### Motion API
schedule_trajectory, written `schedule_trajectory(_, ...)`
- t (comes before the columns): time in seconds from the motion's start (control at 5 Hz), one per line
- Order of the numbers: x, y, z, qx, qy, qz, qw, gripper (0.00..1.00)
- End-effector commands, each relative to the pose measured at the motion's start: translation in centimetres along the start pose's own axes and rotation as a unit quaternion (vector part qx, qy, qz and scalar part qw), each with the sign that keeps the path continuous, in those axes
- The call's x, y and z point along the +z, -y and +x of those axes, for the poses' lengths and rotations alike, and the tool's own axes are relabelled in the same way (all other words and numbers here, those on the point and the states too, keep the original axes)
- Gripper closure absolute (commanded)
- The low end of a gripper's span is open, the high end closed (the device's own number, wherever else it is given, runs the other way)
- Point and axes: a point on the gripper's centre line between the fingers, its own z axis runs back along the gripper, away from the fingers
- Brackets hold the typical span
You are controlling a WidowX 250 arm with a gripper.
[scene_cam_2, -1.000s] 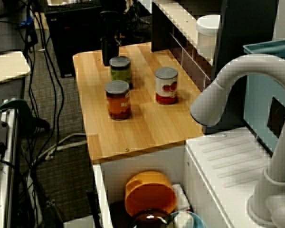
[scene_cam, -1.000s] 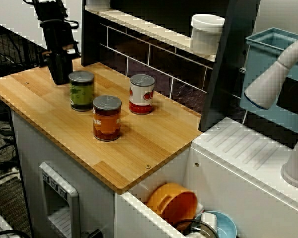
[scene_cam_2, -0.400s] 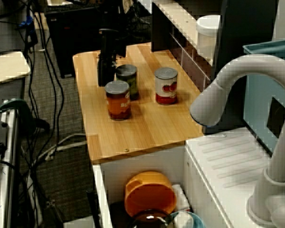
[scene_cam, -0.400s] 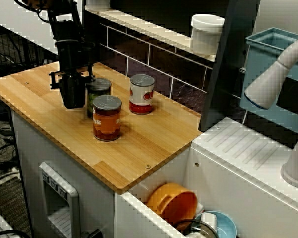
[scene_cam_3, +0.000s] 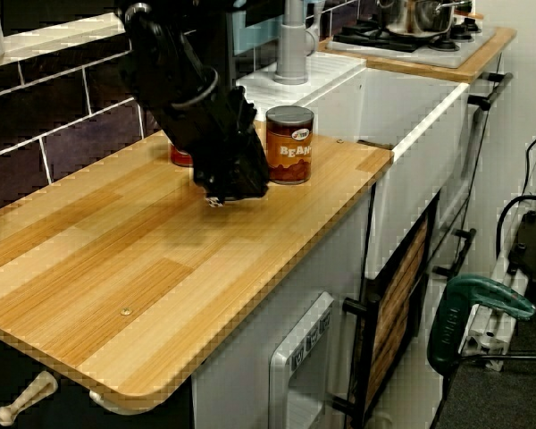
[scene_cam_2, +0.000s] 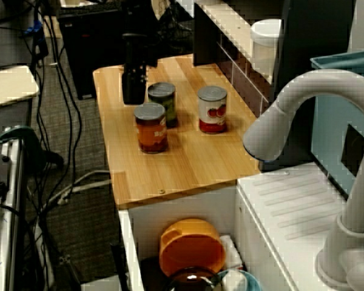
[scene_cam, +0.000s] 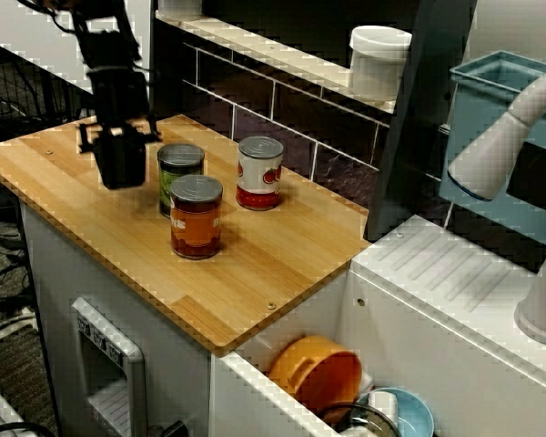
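Note:
My black gripper (scene_cam: 120,171) hangs just above the wooden counter (scene_cam: 91,205), a little left of a green-labelled can (scene_cam: 180,175). Its fingers look pressed together with nothing between them, and a small gap separates it from the can. In the view from over the sink the gripper (scene_cam_2: 133,97) stands behind and left of the green can (scene_cam_2: 162,104). An orange bean can (scene_cam: 197,217) stands right in front of the green one, nearly touching it. A red tomato can (scene_cam: 259,173) stands to the right. Seen from the counter's far end, the gripper (scene_cam_3: 230,191) hides the green can.
A tiled back wall with a shelf carries a white jar (scene_cam: 379,60). A sink basin to the right holds an orange bowl (scene_cam: 317,371) and dishes. A white tap (scene_cam_2: 291,115) arches over it. The counter's front edge (scene_cam: 127,291) is near the cans.
The gripper swept right and pushed the green can up against the orange one. It has since drawn back to the left, away from the can.

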Motion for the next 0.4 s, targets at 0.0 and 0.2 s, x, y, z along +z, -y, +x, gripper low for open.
schedule_trajectory(0.0, 2.4, 0.4, -3.5, -0.039, 0.079, 0.064, 0.994, 0.0)
schedule_trajectory(0.2, 0.7, 1.1, -6.1, -0.05, 0.138, 0.135, 0.9799, 0.0)
